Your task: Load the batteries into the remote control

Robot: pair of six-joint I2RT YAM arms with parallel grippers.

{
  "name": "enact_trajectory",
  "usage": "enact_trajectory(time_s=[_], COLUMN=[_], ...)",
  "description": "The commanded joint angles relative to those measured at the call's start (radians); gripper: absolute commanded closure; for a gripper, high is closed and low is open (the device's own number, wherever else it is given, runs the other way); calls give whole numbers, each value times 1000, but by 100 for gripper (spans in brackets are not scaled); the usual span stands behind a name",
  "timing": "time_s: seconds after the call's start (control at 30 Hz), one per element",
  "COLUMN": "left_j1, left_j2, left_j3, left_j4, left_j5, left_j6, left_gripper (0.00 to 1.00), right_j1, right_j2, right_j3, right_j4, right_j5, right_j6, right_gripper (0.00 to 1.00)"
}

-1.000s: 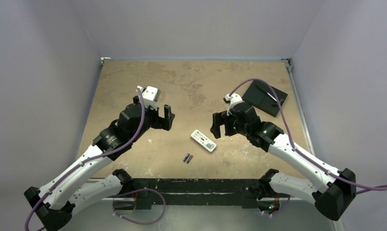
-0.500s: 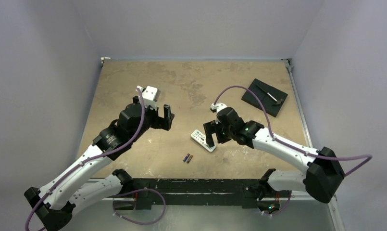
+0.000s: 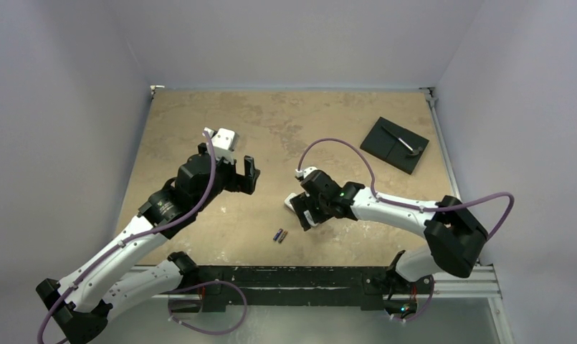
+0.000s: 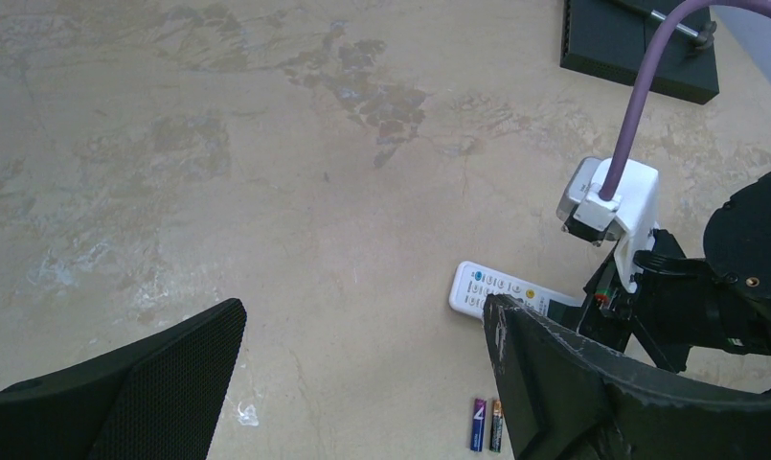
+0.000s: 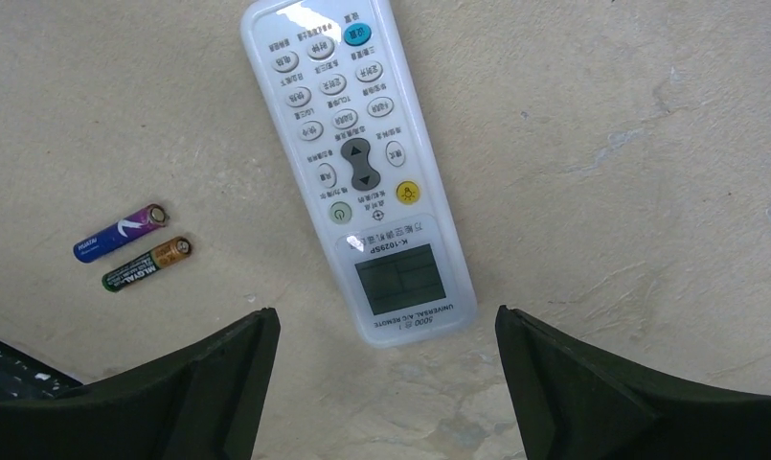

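Note:
The remote control lies button face up on the tan table, its screen end toward my right gripper. That gripper is open and hovers just above the remote, with a finger either side of the screen end and touching nothing. From above, the right gripper covers most of the remote. The two batteries lie side by side on the table just left of it: one purple, one dark with a gold end. My left gripper hangs open and empty to the left, higher up. Its wrist view takes in the remote and the batteries.
A black square plate with a small metal tool on it lies at the back right of the table. The right arm's purple cable loops above the table's middle. The black base rail runs along the near edge.
My right arm has swung left and toward the near edge, bringing its open gripper down over the remote. The left arm has not moved.

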Motion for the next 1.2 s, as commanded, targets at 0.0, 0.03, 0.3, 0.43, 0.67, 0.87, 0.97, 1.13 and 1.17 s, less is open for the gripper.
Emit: enact_trajectory(time_s=[0.0,0.03,0.3,0.43,0.67,0.87,0.97,1.13,1.17], left_j1=[7,8,8,7,8,8,8,9,9], left_j2=[-6,-5,-5,-3,4,10,12,22,23], left_j3=[6,6,7,6,7,6,6,8,8], left_j4=[8,8,8,7,7,5,3,1,2], left_j5=[8,8,11,11,10,6,5,5,5], left_j6=[-11,-10,-10,-11,-11,-11,-12,-11,-11], left_gripper=[5,5,5,5,5,5,5,5,5], right_j1=[7,7,8,10,14,19,24,35,38], right_j2=[18,23,49,73,105,126,130,132,130], right_j3=[49,50,44,51,60,75,75,68,67], right_j4=[12,12,15,17,37,41,45,48,45], right_j5=[46,48,63,59,32,21,13,-3,-3], right_j6=[-6,-7,-15,-18,-33,-50,-60,-68,-70], right_gripper=[7,7,5,6,8,11,12,16,17])
